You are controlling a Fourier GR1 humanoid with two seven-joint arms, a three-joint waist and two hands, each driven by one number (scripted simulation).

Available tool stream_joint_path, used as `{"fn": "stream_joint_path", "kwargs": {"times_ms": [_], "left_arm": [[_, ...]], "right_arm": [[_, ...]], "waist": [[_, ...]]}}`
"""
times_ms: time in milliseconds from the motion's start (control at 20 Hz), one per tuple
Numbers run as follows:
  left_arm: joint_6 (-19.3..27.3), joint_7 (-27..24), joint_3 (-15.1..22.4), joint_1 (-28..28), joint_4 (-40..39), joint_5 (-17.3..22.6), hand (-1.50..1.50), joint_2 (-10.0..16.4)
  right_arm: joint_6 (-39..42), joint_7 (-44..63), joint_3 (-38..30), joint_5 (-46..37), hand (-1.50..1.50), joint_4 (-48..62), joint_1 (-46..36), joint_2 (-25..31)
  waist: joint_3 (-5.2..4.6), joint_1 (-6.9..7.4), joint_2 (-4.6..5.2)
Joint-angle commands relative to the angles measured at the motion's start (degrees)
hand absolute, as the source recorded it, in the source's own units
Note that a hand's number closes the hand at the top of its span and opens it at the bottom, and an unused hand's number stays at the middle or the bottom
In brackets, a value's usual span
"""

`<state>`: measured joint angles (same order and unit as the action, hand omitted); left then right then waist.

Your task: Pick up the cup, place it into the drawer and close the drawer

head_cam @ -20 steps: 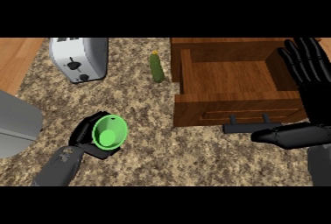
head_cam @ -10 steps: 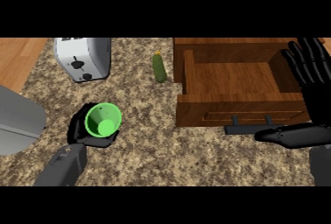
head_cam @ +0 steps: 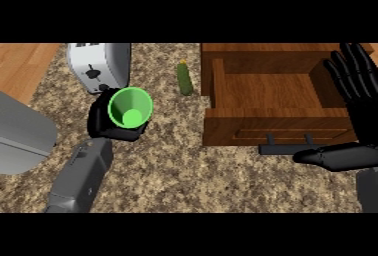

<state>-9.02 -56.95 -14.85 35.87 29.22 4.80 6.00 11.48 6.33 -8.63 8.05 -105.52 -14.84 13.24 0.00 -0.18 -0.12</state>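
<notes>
A bright green cup [head_cam: 131, 107] is held by my left hand [head_cam: 112, 125], whose black fingers curl round its lower side; the cup's mouth faces the view. It hangs above the speckled counter, left of the open wooden drawer [head_cam: 280, 90]. The drawer's inside shows bare wood, and its dark handle [head_cam: 291, 148] sticks out at the front. My right hand [head_cam: 354, 100] stands open at the drawer's right side, fingers straight and pointing up, thumb stretched left below the handle.
A silver toaster [head_cam: 96, 65] stands just behind the cup. A slim green cucumber [head_cam: 184, 80] lies between the toaster and the drawer. A grey appliance [head_cam: 22, 132] fills the left edge. Wooden floor [head_cam: 22, 65] shows beyond the counter at top left.
My left hand has carried the cup upward and away from me, closer to the toaster. The right hand has stayed where it was.
</notes>
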Motion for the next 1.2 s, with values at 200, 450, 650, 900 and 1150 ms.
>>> {"fn": "stream_joint_path", "kwargs": {"times_ms": [200,450,650,900,1150], "left_arm": [[4.24,15.95,5.27,8.58,15.45,0.17,1.5,-5.73],[9.2,28.25,6.9,16.21,19.81,0.56,1.5,-5.38],[15.2,34.02,11.77,19.86,22.53,0.22,1.5,-5.96],[23.09,40.13,15.88,30.96,13.92,4.08,1.5,-5.99],[28.71,44.11,18.47,40.6,2.03,6.27,1.5,-6.0]], "right_arm": [[-1.48,-0.01,-0.39,-0.93,-1.5,-0.32,0.47,-0.81],[-2.86,2.96,1.44,-1.94,-1.5,-2.29,-0.99,-1.7],[-2.05,0.64,0.12,-2.04,-1.5,-0.02,-0.69,-1.0],[0.15,-1.02,-2.4,0.23,-1.5,2.76,-3.22,1.24],[0.61,-4.6,-1.51,-0.9,-1.5,5.87,-3.36,0.34]], "waist": [[0.08,0.82,-0.45],[0.02,0.15,-0.12],[0.03,0.02,-0.02],[0.04,-1.27,0.32],[0.1,-2.75,0.83]]}}
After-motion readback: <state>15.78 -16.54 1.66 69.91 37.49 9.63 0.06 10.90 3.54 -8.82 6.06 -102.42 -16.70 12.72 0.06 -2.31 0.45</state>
